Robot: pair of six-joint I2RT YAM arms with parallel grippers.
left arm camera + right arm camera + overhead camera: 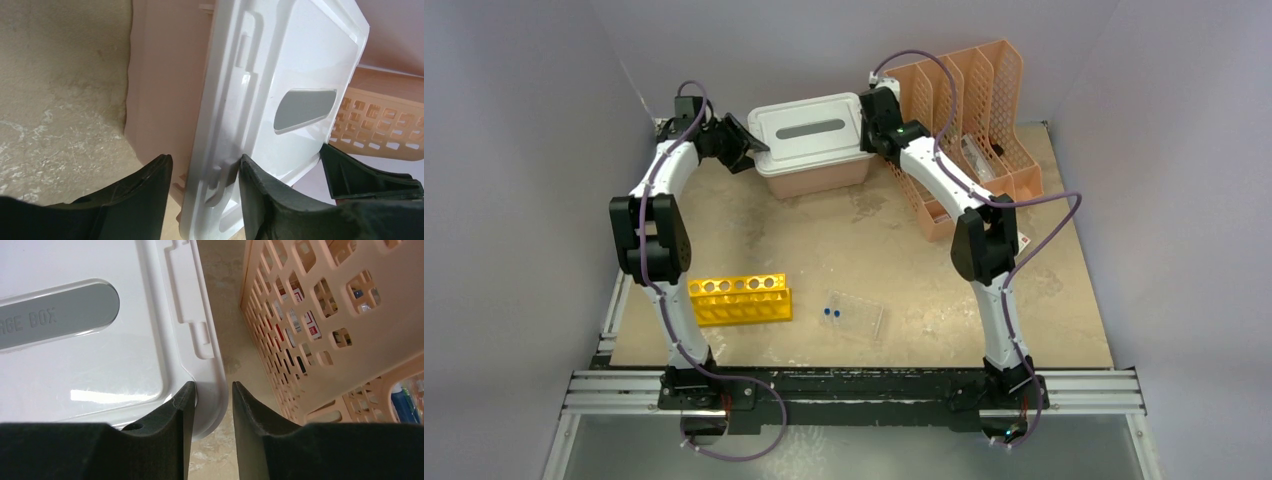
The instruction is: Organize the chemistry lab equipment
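Writing on the lid: the grey inset (55,315) in the white lid (100,370) carries raised letters ending in "GE BOX"; the start is cut off at the left edge of the right wrist view.
Labels in the holder: red-and-white packets show through the slots of the peach file holder (320,300), their print too small to read. A blue thing at the lower right is cut off.
Left gripper (206,162): it sits at the lid's left end with its fingers apart either side of the rim. One touches the clip, the other stands off the pink tub (160,75); nothing is pinched.
Right gripper (213,385): its fingers sit close either side of the lid's right corner, the inner one touching. I cannot tell whether they clamp.
Rack: the yellow test-tube rack (739,299) lies on the table (904,240) near the left arm's base, well apart from the tub.
Tray: the clear plastic tray (864,316) lies to the right of the rack.
Vials: two blue-capped vials (831,313) sit at the tray's left edge; whether they are in it or beside it, I cannot tell.
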